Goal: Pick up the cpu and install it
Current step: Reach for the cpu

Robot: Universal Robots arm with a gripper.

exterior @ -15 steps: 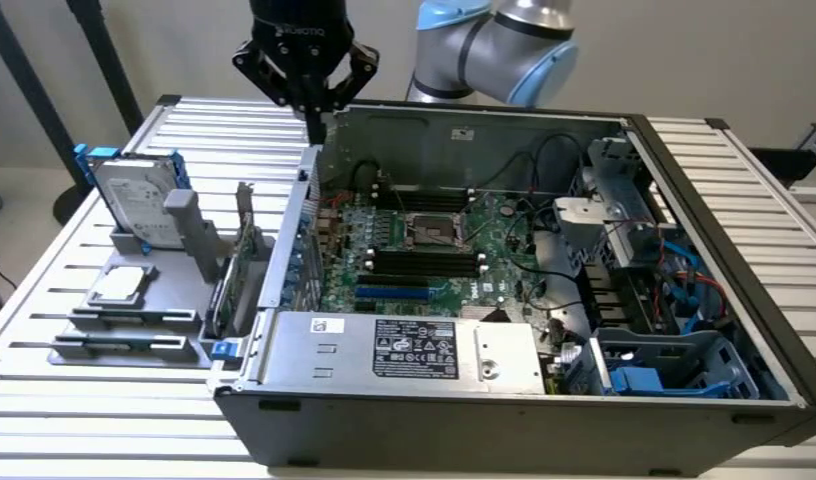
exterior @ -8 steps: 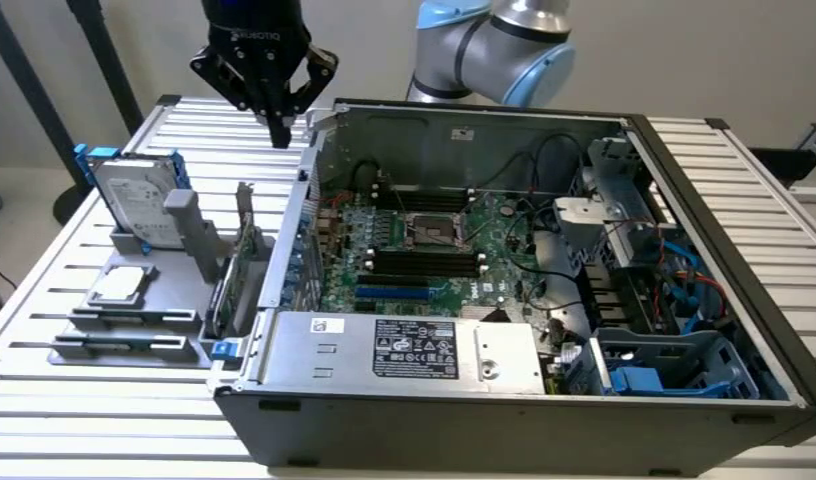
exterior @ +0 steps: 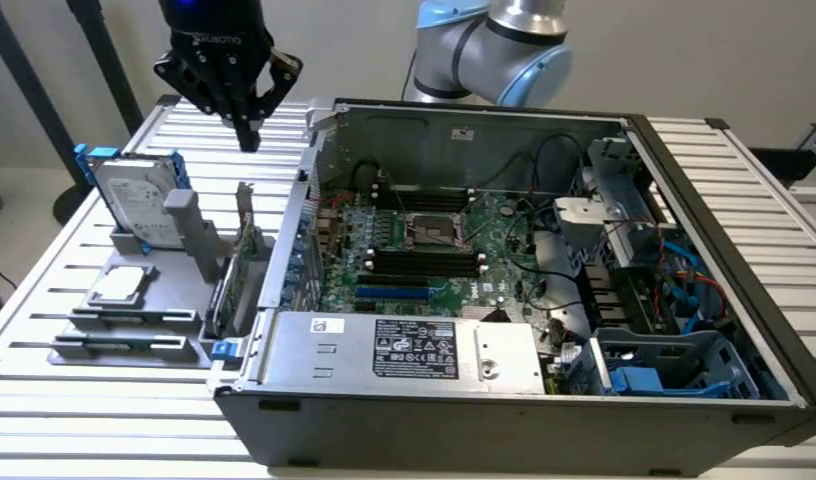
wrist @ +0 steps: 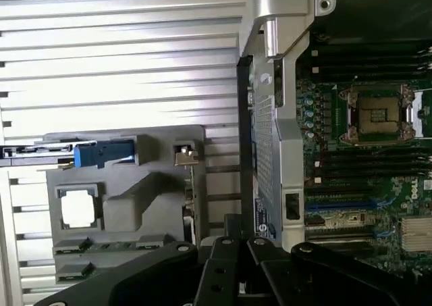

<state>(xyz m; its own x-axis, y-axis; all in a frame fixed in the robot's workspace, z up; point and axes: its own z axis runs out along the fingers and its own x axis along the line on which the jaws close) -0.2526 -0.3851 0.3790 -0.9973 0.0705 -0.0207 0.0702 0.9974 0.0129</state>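
The pincer [exterior: 249, 135] hangs up in the air with its two black fingers pressed together. It holds nothing. In the exterior view it is at about 11 o'clock in the picture, above the white slatted table [exterior: 61, 400], near the top edge of the computer case [exterior: 515, 420].

From the pincer, the cpu [exterior: 119, 286] is down at about 7 o'clock, well apart from it. The cpu is a small shiny square. It lies flat in its own spot in the grey tray [exterior: 161, 300] on the table. No finger touches it. In the wrist view the cpu [wrist: 77, 208] is a bright pale square in the same tray.

At about 12 o'clock from the cpu a big silver hard drive [exterior: 135, 200] stands up in a blue frame. At about 6 o'clock from the cpu two long grey bars [exterior: 128, 318] lie in the tray, one after the other.

From the pincer, at about 4 o'clock, the case lies open on its side. Inside is a green board [exterior: 495, 225]. On the board is a square socket [exterior: 431, 230] with a metal frame around it. At about 6 o'clock from the socket is a silver box [exterior: 408, 345] with a sticker on it.

At about 1 o'clock in the picture, behind the case, is the blue and silver robot arm [exterior: 495, 45].
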